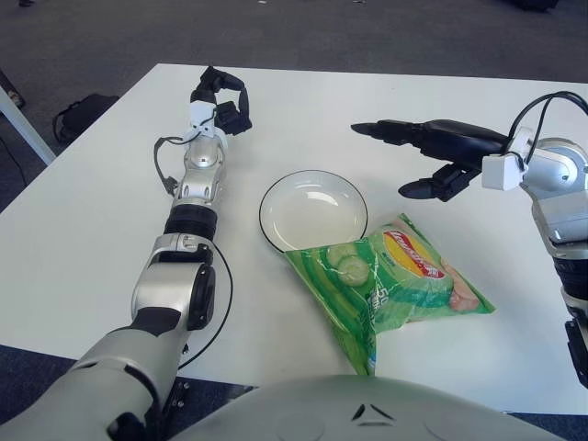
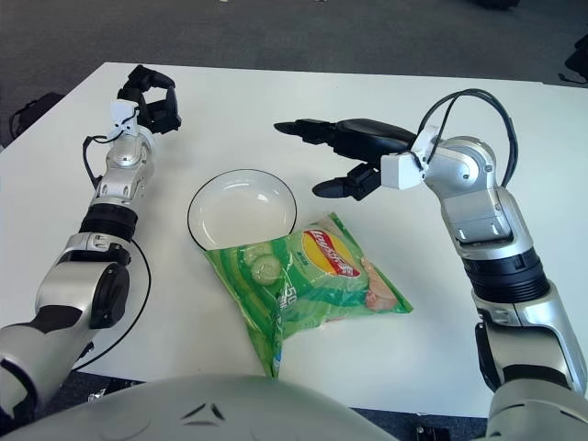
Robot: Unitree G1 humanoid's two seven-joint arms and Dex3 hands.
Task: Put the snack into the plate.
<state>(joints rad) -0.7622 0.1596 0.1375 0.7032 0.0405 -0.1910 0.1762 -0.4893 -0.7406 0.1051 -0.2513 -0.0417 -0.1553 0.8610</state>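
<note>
A green snack bag (image 1: pixel 395 280) lies flat on the white table (image 1: pixel 83 230), near the front edge. Its upper left corner overlaps the near rim of a white plate (image 1: pixel 312 211) with a dark edge; the rest of the bag lies on the table, to the right of the plate and nearer the robot. The bag shows cucumber slices and a red and yellow logo. The plate holds nothing inside its bowl.

The right hand (image 1: pixel 432 156) hangs above the table, beyond the bag and to the right of the plate. Its dark fingers (image 1: pixel 390 130) are spread and stretched out toward the left, with the thumb lower and apart from the other two. It holds nothing and does not touch the bag or the plate.

The left hand (image 1: pixel 220 101) shows at the far left part of the table, well apart from the plate and the bag. Its fingers are curled in on themselves and hold nothing. The left arm (image 1: pixel 188 220) runs along the table from the near edge toward that hand, to the left of the plate.

A dark bag (image 1: pixel 83 115) sits on the grey floor (image 1: pixel 367 32) beyond the table's left edge.
</note>
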